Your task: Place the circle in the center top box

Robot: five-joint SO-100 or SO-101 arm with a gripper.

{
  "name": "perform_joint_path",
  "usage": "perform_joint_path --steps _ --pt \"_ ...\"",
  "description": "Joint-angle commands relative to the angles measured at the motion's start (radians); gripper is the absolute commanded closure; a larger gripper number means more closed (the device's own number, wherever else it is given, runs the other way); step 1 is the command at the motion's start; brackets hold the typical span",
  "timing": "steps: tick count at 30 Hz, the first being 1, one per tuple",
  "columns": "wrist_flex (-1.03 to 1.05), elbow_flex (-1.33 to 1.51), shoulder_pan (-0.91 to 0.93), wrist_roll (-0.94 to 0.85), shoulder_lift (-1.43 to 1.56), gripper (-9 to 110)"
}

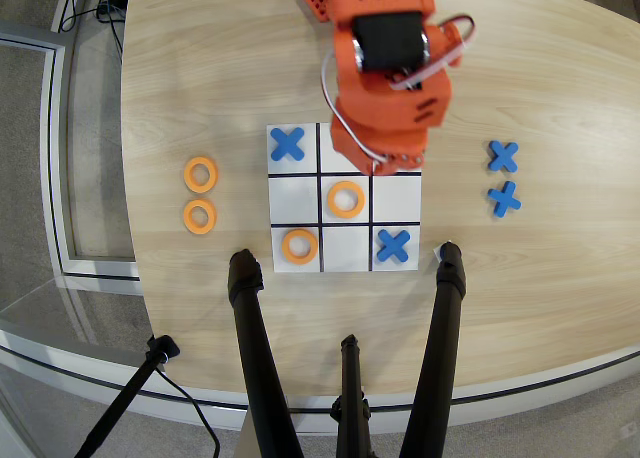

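Two orange circles [200, 174] [200, 216] lie on the table left of the board in the overhead view. Another circle [345, 198] sits in the board's middle cell, and one [299, 245] in the lower-left cell. The center top box [345, 248] is the empty white cell in the top row of this view, between two blue X's. My orange gripper [388, 161] hangs over the board's upper-right cell and hides it. The arm's body covers the jaws, and no ring shows in them.
A blue X [288, 144] fills the upper-left cell. Two spare blue X's [503, 156] [504, 198] lie on the wood right of the board. Black tripod legs [255, 348] [440, 338] rise from the table's front edge just below the board.
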Motion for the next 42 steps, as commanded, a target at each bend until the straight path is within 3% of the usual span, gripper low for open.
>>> perform_joint_path --steps 1,13,24,32,42 --pt "-0.063 -0.15 -0.008 0.023 -0.146 102" --pt "-0.224 -0.468 0.087 0.04 -0.612 102" --pt "-0.259 -0.497 0.138 0.009 -0.732 99" --pt "-0.183 -0.439 0.156 -0.008 -0.627 89" --pt "0.152 -0.129 0.253 -0.084 -0.095 88"
